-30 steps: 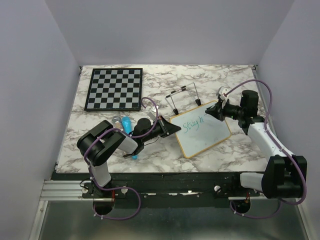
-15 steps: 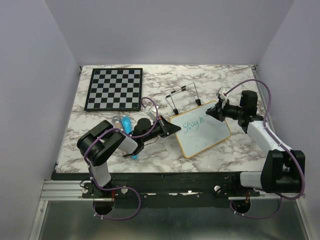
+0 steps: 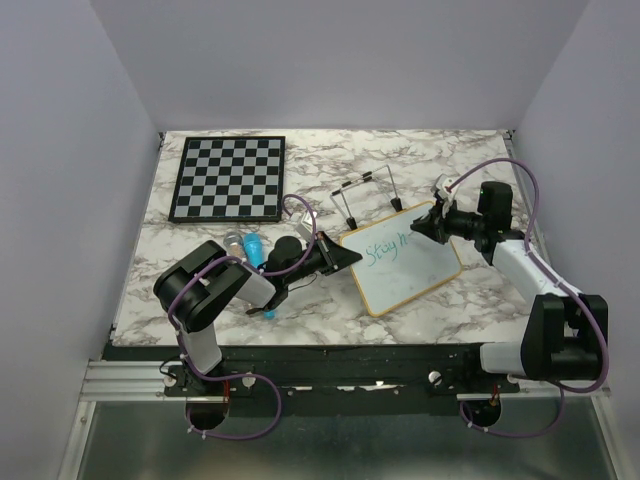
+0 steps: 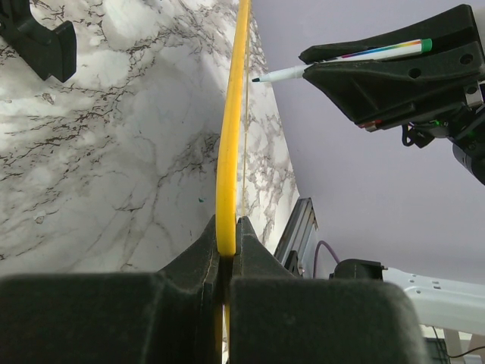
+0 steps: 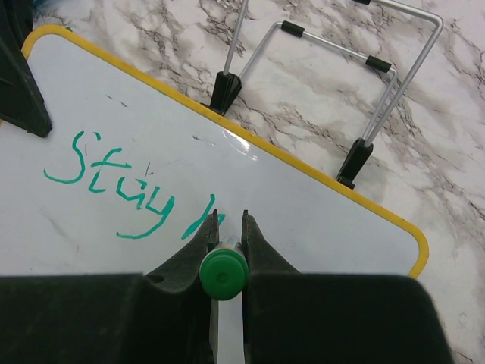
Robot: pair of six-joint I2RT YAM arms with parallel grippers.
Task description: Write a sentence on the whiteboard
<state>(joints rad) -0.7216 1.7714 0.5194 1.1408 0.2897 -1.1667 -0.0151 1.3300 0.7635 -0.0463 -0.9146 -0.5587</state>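
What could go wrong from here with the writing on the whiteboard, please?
1. The left gripper pinches only the thin yellow rim of the whiteboard near one corner; pressure from the marker might pivot it and skew letters.
2. The right gripper hangs close over the unfinished green sentence; its fingers could smear it.
3. The wire stand sits just behind the far edge; a wide stroke might knock it.

Glossy smooth whiteboard (image 5: 295, 208), marble-patterned tabletop (image 5: 455, 152)
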